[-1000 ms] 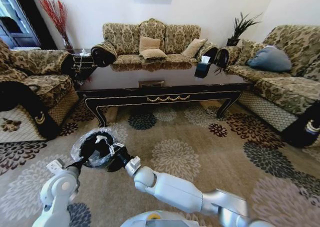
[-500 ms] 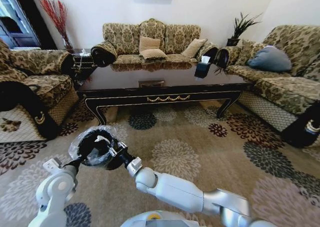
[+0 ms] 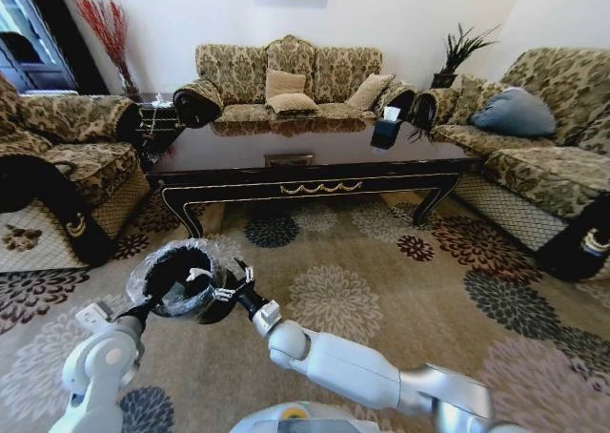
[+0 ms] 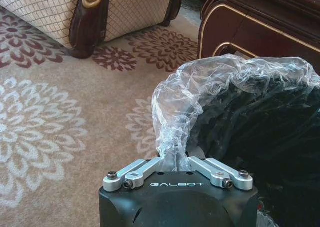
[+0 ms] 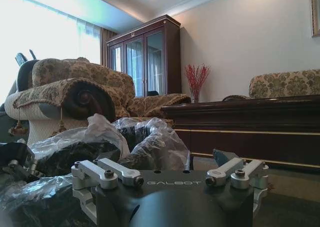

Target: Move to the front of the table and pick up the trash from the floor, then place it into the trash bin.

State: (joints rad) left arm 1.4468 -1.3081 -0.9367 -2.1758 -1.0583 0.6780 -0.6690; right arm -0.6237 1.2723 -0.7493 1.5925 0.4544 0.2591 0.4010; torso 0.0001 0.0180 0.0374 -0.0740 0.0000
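You have the left gripper (image 4: 176,163) pinching the small round black bin's crinkly clear liner (image 4: 210,92), with the spread right gripper (image 3: 229,285) at its rim opposite.

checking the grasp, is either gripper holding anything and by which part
The left gripper is shut on the small round black trash bin, pinching its crinkly clear plastic-lined rim. The right gripper is open beside the bin, holding nothing.
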